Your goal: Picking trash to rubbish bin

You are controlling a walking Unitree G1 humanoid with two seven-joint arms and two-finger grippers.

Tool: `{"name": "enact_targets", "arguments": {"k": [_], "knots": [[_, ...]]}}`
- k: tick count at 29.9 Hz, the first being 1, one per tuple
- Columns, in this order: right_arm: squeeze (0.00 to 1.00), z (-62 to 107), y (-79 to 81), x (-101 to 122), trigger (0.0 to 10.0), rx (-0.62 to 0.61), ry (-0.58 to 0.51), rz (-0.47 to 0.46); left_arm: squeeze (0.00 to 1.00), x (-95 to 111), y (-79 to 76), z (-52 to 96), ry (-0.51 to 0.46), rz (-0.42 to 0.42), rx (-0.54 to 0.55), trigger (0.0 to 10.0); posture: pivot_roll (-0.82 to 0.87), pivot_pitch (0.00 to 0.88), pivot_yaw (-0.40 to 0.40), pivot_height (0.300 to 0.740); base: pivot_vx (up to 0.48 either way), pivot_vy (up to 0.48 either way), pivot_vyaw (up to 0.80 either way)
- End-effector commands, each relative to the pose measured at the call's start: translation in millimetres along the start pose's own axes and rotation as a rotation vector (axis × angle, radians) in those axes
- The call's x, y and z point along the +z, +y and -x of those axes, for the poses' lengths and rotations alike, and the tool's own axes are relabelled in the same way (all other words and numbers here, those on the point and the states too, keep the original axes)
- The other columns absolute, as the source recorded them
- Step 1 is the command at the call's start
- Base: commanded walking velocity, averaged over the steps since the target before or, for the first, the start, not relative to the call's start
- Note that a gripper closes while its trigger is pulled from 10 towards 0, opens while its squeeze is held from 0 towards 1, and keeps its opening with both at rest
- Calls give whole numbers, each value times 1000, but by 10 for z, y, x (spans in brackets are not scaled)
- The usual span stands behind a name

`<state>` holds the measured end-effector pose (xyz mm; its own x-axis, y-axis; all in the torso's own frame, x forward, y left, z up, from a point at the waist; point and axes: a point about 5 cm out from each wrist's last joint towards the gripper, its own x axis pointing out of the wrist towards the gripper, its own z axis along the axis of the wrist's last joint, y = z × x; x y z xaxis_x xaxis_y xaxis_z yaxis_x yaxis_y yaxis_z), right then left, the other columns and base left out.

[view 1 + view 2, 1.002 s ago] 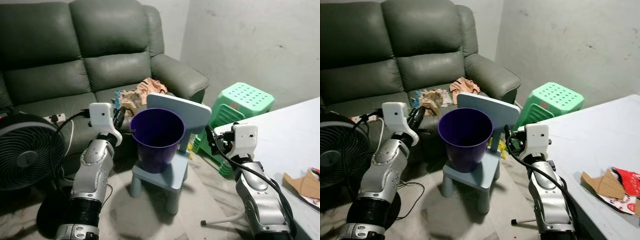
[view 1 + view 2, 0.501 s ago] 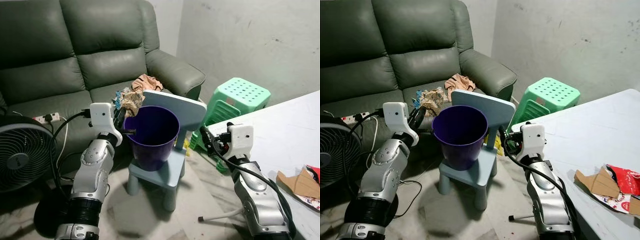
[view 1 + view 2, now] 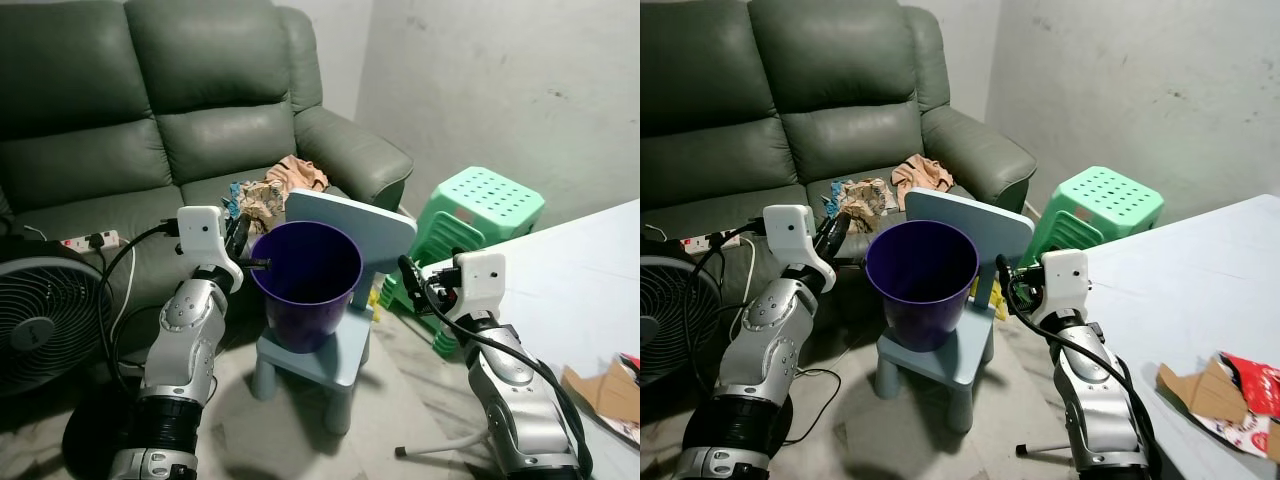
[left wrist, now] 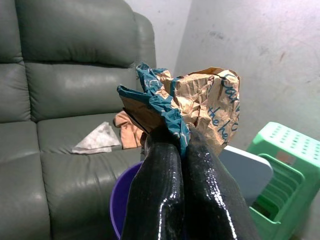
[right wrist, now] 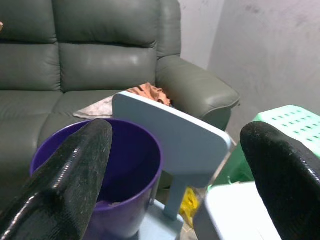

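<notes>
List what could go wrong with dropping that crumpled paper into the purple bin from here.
1. The left claw, shut on the crumpled paper bag, sits beside the purple bin, at its rim rather than over the opening; released now, the bag may fall outside.
2. The bin stands on a small blue chair; a nudge from the arm could tip it off.
3. A power cable loops near the left arm and might snag.
</notes>
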<state>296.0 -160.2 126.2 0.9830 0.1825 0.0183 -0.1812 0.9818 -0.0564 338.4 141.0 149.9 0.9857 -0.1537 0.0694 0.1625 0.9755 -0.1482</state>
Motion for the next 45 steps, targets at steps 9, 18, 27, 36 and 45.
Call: {"name": "enact_targets", "arguments": {"k": [9,18,27,36,45], "knots": [[0,11,22,49,10000,28,-21,25,0,74,-43,-36,-18,-4,-23,10000,-3,0,-61,740,374,0,492],[0,5,19,66,10000,23,-36,-15,0,76,-32,-30,-18,-5,-16,10000,0,0,-66,740,373,0,401],[0,3,23,58,10000,29,-27,-6,0,66,-53,-17,-25,-1,-20,10000,0,0,-67,740,230,0,0],[0,30,116,73,10000,171,2,38,0,-112,-32,60,17,-27,-41,10000,-2,0,-69,740,0,0,0],[0,241,201,16,10000,376,51,67,0,-400,89,216,85,-2,-9,10000,-3,0,-82,740,0,0,0]]}}
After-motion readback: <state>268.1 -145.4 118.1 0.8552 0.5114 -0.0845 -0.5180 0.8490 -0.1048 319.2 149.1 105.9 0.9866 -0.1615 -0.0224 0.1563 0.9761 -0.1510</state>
